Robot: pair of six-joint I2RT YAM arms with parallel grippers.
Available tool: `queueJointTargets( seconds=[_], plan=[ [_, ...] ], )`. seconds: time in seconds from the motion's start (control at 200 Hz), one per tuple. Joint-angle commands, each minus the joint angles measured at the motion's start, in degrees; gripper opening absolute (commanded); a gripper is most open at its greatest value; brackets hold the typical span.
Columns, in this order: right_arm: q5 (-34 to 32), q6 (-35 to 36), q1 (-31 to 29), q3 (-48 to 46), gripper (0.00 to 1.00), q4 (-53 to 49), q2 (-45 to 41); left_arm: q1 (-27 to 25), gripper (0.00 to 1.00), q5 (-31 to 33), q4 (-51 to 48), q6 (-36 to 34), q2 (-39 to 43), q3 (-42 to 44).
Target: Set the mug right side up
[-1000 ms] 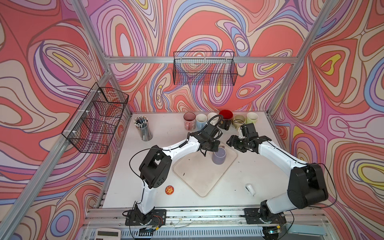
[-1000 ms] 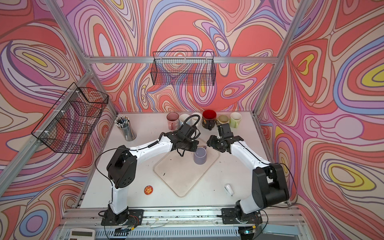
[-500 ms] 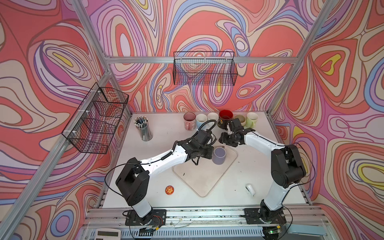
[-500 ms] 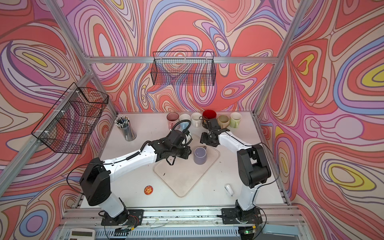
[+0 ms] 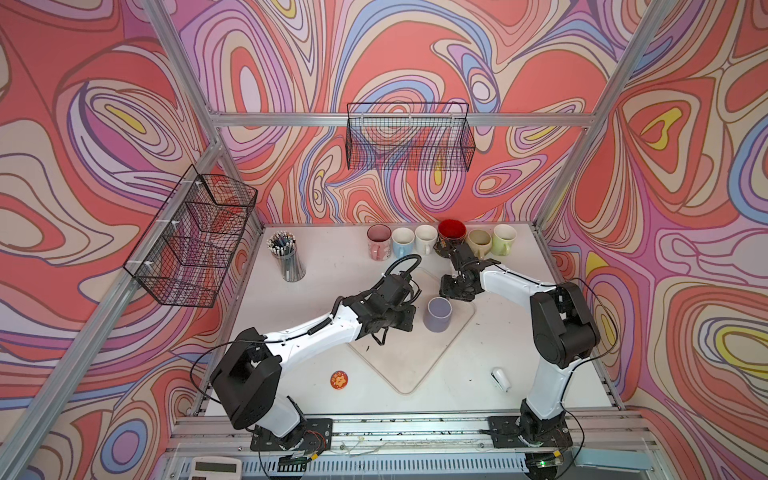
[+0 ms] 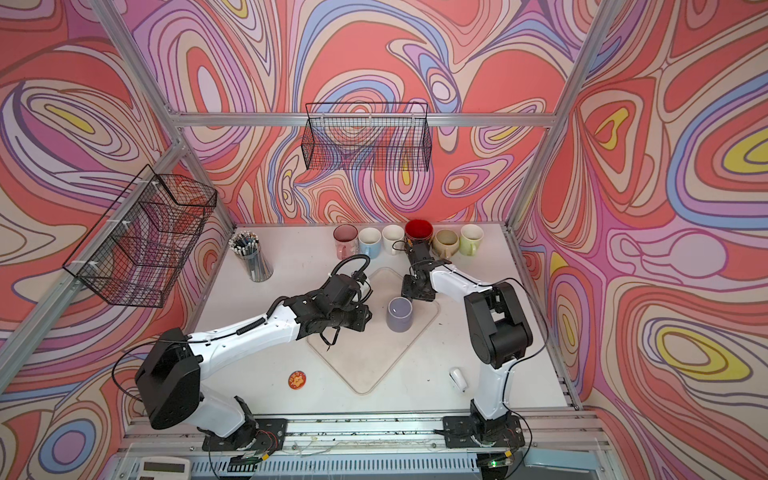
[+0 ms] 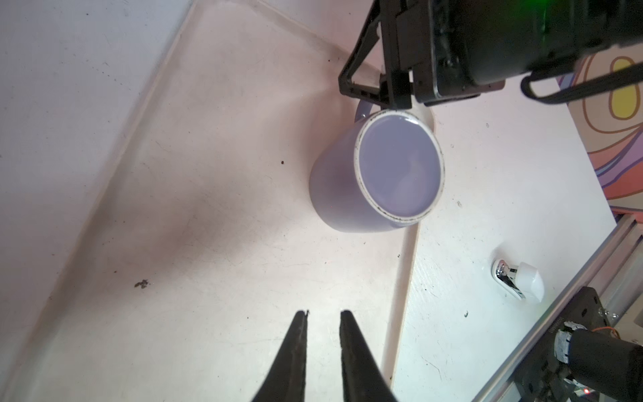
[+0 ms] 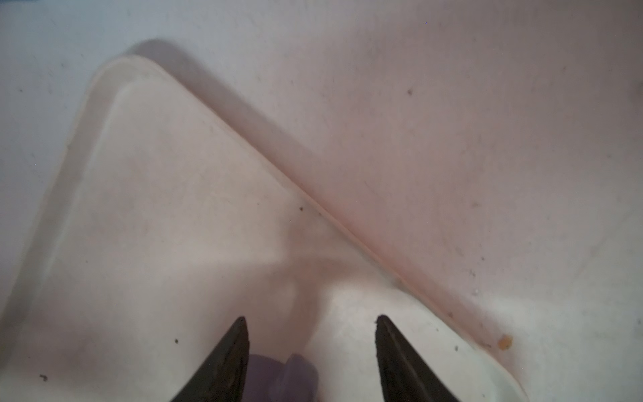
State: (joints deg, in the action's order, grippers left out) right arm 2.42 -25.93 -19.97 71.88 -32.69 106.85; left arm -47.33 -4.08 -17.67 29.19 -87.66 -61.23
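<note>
1. In both top views the lavender mug (image 5: 438, 313) stands base-up on the cream mat (image 5: 411, 370). The left gripper (image 5: 406, 318) is just beside it and the right gripper (image 5: 455, 291) is at its far side.
2. Left wrist: the flat base faces up, so the mug (image 7: 382, 181) isn't flipped yet. The left gripper (image 7: 323, 313) is parted a sliver, empty, short of it.
3. Right wrist: the right gripper (image 8: 311, 318) is spread wide, with the handle (image 8: 299, 374) between its jaws, apparently unpinched. This looks like the grasping step. The next move calls for closing on the handle, then lifting and rolling the mug over.

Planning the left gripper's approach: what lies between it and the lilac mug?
Nothing but bare cream tray; the left wrist view shows that stretch clear between the left gripper and the lilac mug.
</note>
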Motion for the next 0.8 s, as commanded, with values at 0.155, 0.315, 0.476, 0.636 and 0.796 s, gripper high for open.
queueJointTargets(
  seconds=[0.155, 0.315, 0.476, 0.636, 0.796],
  plan=[
    [-2.4, 0.8, -0.1, -6.9, 0.57, -1.4, -8.2, -0.3, 0.22, 2.2, 1.4, 0.3, 1.1, 1.8],
    [-1.8, 0.8, -0.2, -10.7, 0.54, -1.8, -12.7, -0.3, 0.22, 3.2, 1.6, 0.3, 1.6, 2.8],
    [-0.9, 0.9, -1.1, -13.5, 0.53, -2.3, -16.9, -0.3, 0.22, 4.2, 2.2, 0.4, 2.6, 4.4],
    [-0.6, 0.8, -3.6, -14.2, 0.51, -3.9, -18.5, -0.3, 0.22, 4.2, 2.1, 0.7, 2.4, 4.8],
    [-1.3, -0.4, -6.9, -15.4, 0.51, -4.8, -20.5, -0.3, 0.22, 5.0, 2.0, 0.6, 3.2, 5.5]
  ],
)
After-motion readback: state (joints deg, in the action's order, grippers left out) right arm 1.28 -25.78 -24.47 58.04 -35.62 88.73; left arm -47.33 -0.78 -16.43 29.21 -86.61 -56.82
